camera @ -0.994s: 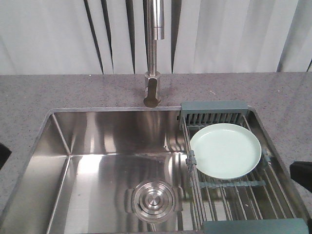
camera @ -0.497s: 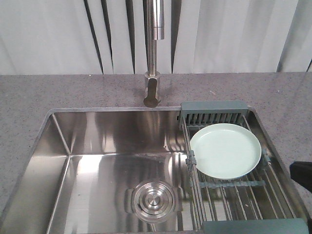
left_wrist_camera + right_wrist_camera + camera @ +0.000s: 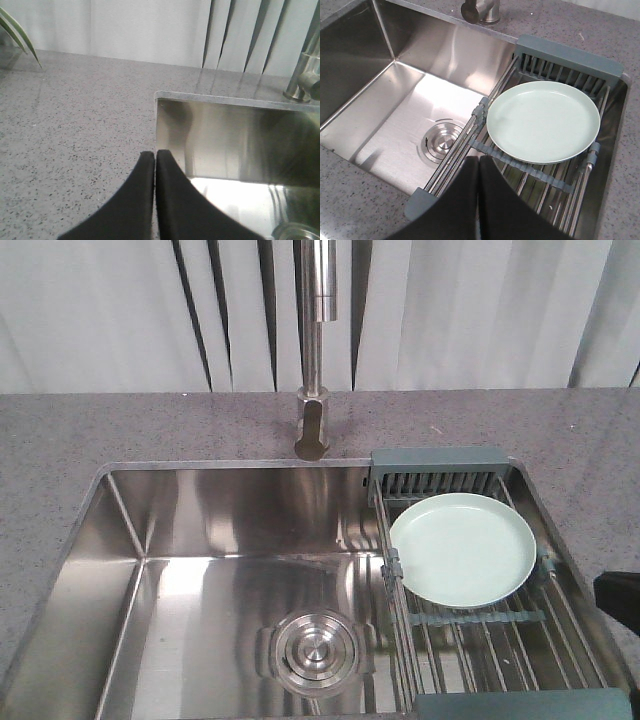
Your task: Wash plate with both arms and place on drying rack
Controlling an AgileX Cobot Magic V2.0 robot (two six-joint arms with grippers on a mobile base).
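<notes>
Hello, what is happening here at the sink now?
Nothing is being handled at this moment. The plate lies flat on the drying rack over the right side of the sink. Both grippers are shut and empty: the left gripper is above the counter at the sink's left edge, and the right gripper hovers near the rack, apart from the plate.

Pale mint-green plate lies flat on the drying rack.

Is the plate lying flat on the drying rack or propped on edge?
Flat, face up. The plate rests across the rods of the drying rack, with its whole round face showing and neither hand touching it.
</notes>
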